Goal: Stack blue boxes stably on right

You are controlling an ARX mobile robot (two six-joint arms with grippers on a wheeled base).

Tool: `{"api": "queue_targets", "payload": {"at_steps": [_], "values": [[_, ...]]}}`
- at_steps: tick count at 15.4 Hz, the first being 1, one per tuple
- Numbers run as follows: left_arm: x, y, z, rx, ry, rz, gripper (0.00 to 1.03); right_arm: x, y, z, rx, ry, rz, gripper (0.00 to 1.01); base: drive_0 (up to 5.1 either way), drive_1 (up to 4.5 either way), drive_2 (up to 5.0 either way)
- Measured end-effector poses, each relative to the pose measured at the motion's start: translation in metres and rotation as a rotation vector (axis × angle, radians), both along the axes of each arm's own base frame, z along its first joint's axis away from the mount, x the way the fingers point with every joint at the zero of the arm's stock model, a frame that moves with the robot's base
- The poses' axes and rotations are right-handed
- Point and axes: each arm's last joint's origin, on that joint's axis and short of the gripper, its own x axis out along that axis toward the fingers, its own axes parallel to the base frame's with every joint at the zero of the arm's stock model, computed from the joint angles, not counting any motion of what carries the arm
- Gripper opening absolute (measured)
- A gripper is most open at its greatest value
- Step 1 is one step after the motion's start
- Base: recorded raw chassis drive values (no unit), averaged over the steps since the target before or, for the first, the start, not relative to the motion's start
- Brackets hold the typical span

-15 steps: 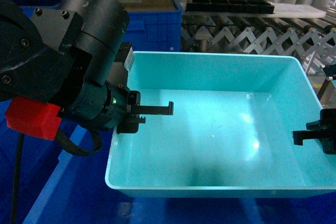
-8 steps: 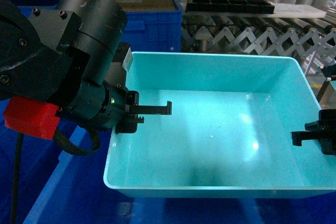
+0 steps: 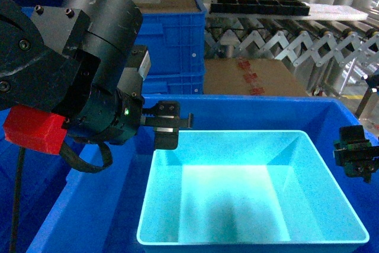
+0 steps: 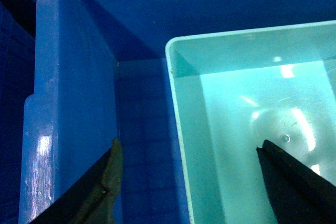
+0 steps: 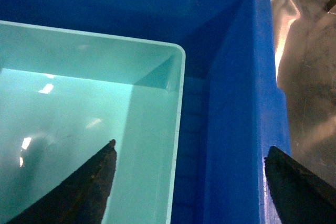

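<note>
1. Tub sits low inside the big blue crate, w/ gaps to the crate walls on both sides.
2. Left gripper – spread wide over the tub's left rear corner, holding nothing; one finger over the tub, the other over the crate wall.
3. Right gripper – also wide open, straddling the gap between tub rim and right crate wall, one finger over the tub.
4. Behind: another blue crate, cardboard box, roller conveyor.

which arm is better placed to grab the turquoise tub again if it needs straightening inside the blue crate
Left, marginally. The left gripper hangs open right over the turquoise tub at its rim corner, fingers either side of the wall. The right gripper, also open, spans from the tub out over the blue crate wall.
</note>
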Motion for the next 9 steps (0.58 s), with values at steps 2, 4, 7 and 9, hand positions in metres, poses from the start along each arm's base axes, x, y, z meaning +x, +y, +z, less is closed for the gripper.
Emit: {"api": "queue_targets", "payload": {"at_steps": [2,4,7,9], "values": [[0.0,0.0,0.0,0.0,0.0,0.0,0.96,0.0,0.0,0.0,0.0,0.0,0.0,1.0,0.0,0.0,0.0],[0.001,0.0,0.001,-0.006,-0.015,-0.002,0.97,0.001,0.0,0.003,0.008,-0.015,0.008,0.98,0.0,0.0,0.0],[0.003,0.008,0.027,-0.082,-0.066,-0.019,0.98,0.009,0.002,0.035,0.054,-0.124,0.018,0.98,0.0,0.0,0.0],[-0.003,0.027,0.07,-0.163,-0.165,-0.006,0.98,0.008,0.001,0.077,0.091,-0.25,0.035,0.98,0.0,0.0,0.0]]}}
